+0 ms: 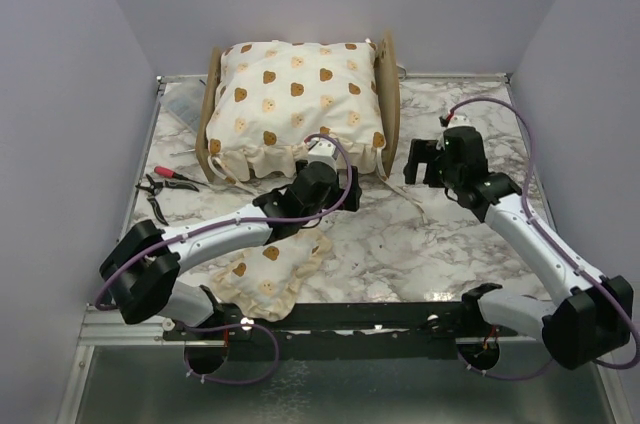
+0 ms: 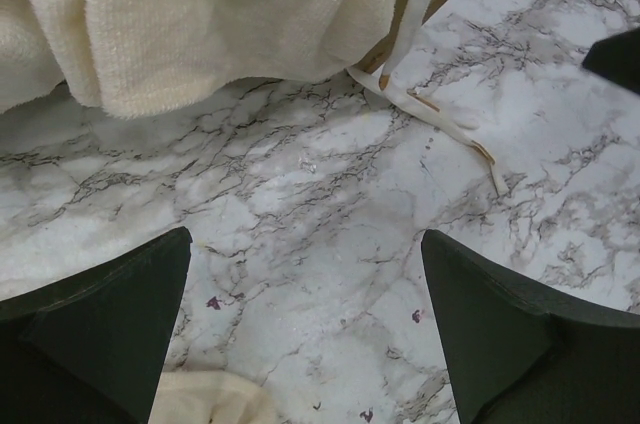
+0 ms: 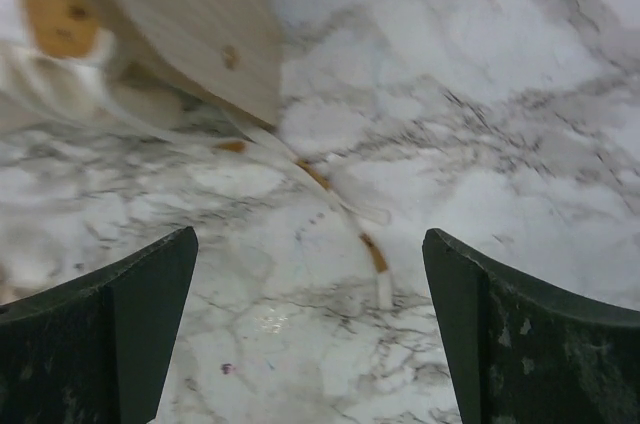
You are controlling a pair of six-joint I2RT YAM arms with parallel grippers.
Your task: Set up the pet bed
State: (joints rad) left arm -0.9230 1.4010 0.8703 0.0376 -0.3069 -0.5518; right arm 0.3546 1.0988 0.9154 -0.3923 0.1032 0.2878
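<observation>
The pet bed stands at the back centre of the marble table, its plywood end boards (image 1: 390,94) showing on both sides. A large cream bear-print cushion (image 1: 298,104) lies on it and hides its base. My left gripper (image 1: 335,189) hovers open just in front of the cushion's ruffle (image 2: 200,24), over bare marble (image 2: 305,236). My right gripper (image 1: 425,162) is open beside the bed's right board (image 3: 190,14), nothing between its fingers (image 3: 310,234). A cream tie ribbon (image 3: 340,204) trails from the bed's corner onto the table (image 2: 440,119). The small bear-print pillow (image 1: 270,279) lies under my left arm.
Red-handled pliers and small tools (image 1: 165,184) lie at the left edge, with a clear plastic bag (image 1: 185,104) behind them. Grey walls close in the table on the left, the back and the right.
</observation>
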